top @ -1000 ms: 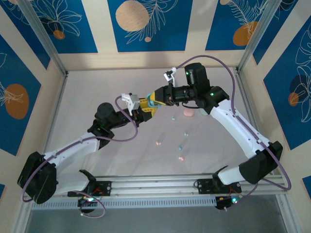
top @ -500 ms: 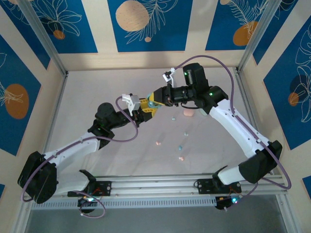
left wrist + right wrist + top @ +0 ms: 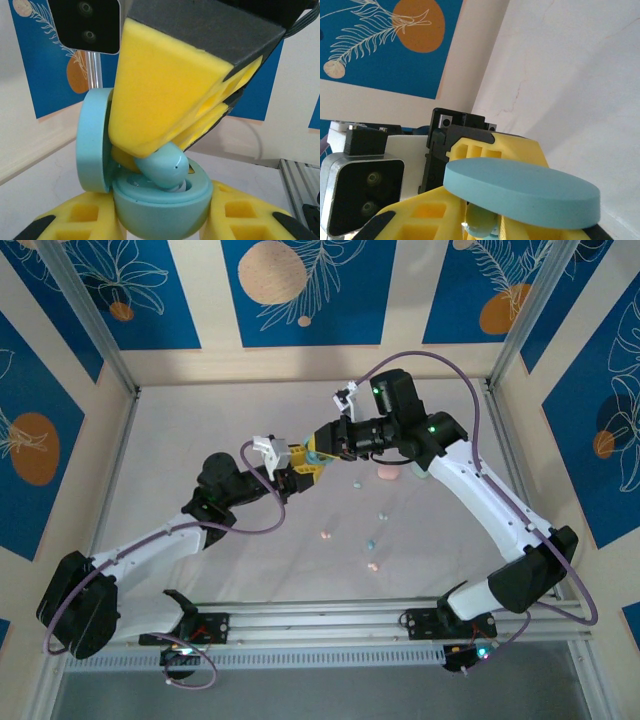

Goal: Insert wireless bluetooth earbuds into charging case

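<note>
Teal plastic marks the middle of the top view, where both arms meet; the left gripper [image 3: 302, 468] is clamped on the base of the open charging case [image 3: 160, 207], its lid [image 3: 94, 142] tilted up at left; one earbud [image 3: 162, 167] rests in the cavity; the jaws of the right gripper [image 3: 318, 446] sit close around it, though we cannot tell whether they pinch; other earbuds [image 3: 372, 542] lie loose lower right of centre.
</note>
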`<move>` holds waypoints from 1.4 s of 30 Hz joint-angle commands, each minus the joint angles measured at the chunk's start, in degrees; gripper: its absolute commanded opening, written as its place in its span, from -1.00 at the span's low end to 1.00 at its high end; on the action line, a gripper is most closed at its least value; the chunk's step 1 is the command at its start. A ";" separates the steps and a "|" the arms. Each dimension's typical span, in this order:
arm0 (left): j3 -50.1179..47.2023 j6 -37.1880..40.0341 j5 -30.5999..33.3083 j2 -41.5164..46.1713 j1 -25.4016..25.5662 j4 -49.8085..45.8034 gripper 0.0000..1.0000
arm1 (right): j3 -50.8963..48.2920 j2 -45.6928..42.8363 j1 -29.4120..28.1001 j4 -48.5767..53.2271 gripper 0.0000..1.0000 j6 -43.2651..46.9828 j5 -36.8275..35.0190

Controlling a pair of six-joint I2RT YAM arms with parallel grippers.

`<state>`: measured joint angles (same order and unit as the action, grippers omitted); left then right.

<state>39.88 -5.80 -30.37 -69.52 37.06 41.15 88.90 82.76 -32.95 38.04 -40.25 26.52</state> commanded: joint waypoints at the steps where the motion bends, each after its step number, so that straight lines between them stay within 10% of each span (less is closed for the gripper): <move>1: 1.14 0.85 0.91 1.04 0.50 5.97 -0.50 | 1.25 1.00 -0.54 6.42 -0.50 1.67 -2.84; 28: -1.55 1.95 5.35 4.62 0.49 2.71 -0.50 | -0.98 -12.06 2.93 4.73 -0.03 6.68 1.85; 36: -3.55 -0.72 6.71 7.60 0.49 2.74 -0.50 | -17.92 -28.36 18.93 8.07 -0.12 2.79 -16.52; 42: -3.95 -1.12 7.25 10.07 0.48 1.17 -0.50 | -35.61 -25.71 30.37 8.43 -0.22 3.48 -7.82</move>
<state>35.99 -6.04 -23.88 -61.32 37.32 41.12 59.22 53.54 -3.81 43.18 -36.49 15.86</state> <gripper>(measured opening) 0.324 0.396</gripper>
